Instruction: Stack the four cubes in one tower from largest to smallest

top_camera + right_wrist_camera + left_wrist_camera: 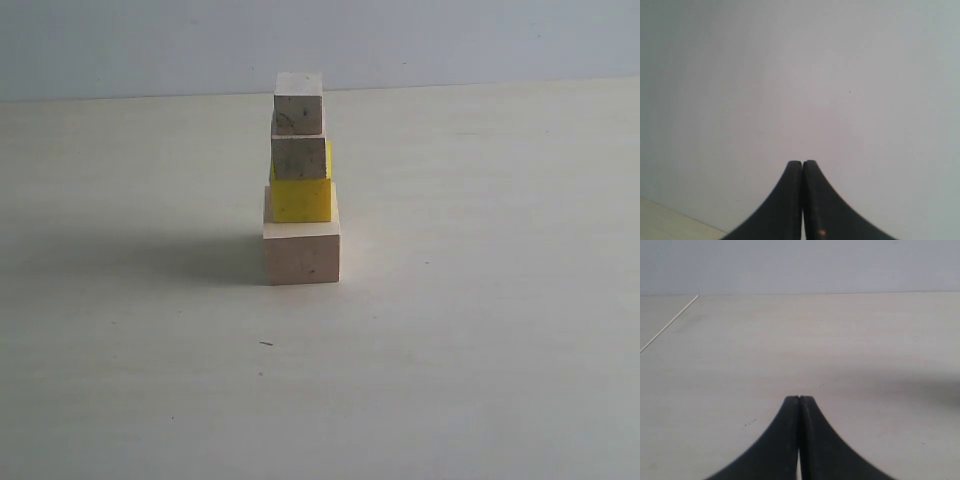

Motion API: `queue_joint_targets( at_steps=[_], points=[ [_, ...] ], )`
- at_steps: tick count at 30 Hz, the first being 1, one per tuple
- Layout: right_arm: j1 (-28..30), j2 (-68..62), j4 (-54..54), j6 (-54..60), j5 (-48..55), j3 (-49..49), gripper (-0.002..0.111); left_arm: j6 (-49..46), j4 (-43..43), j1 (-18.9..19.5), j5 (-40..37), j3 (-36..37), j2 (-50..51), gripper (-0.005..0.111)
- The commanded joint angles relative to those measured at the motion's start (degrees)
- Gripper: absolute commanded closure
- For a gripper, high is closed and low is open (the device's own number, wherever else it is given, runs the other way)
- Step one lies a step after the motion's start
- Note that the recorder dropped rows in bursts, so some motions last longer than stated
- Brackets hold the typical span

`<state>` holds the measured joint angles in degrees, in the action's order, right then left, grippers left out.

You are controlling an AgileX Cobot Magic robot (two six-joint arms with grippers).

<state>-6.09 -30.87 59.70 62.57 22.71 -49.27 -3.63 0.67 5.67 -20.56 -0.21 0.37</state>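
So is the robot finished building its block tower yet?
Looks done: big wood cube at the bottom, yellow cube on it, then the lower small cube and top small cube. In hand: nothing; left gripper and right gripper are shut, empty. Left: nothing visible.

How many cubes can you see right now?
4, in one column on the table: large pale cube at the bottom, yellow cube on it, then the lower small cube, and the top small cube. No others show in any view.
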Motion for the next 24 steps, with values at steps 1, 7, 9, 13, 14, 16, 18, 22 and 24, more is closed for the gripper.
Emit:
queue_joint_targets(
  at_steps=[1, 7, 9, 13, 14, 16, 18, 22, 24],
  points=[
    [0.1, 0.2, -5.8, -1.4, 0.1, 0.3, 0.108, 0.5, 0.1, -0.3, 0.2, 0.2, -0.4, 0.107],
    [0.1, 0.1, -23.6, -22.4, 5.0, 0.3, 0.108, 0.5, 0.1, -0.3, 0.2, 0.2, -0.4, 0.107],
    [0.1, 0.4, -42.3, -44.4, 10.9, 1.5, 0.108, 0.5, 0.1, -0.3, 0.2, 0.2, -0.4, 0.107],
    [0.1, 6.7, -55.6, -59.1, 1.8, 14.0, 0.108, 0.5, 0.1, -0.3, 0.2, 0.2, -0.4, 0.107],
    [0.1, 8.0, -55.8, -59.1, -0.6, 17.1, 0.108, 0.5, 0.1, -0.3, 0.2, 0.2, -0.4, 0.107],
    [0.1, 12.7, -56.1, -59.1, -3.7, 25.6, 0.108, 0.5, 0.1, -0.3, 0.2, 0.2, -0.4, 0.107],
    [1.0, 16.4, -57.0, -59.9, -3.4, 32.0, 0.108, 0.5, 0.1, -0.3, 0.2, 0.2, -0.4, 0.107],
    [6.3, 21.7, -58.4, -64.2, -3.0, 40.5, 0.108, 0.5, 0.1, -0.3, 0.2, 0.2, -0.4, 0.107],
    [7.1, 23.8, -58.6, -64.1, -3.6, 43.4, 0.108, 0.5, 0.1, -0.3, 0.2, 0.2, -0.4, 0.107]
  ],
)
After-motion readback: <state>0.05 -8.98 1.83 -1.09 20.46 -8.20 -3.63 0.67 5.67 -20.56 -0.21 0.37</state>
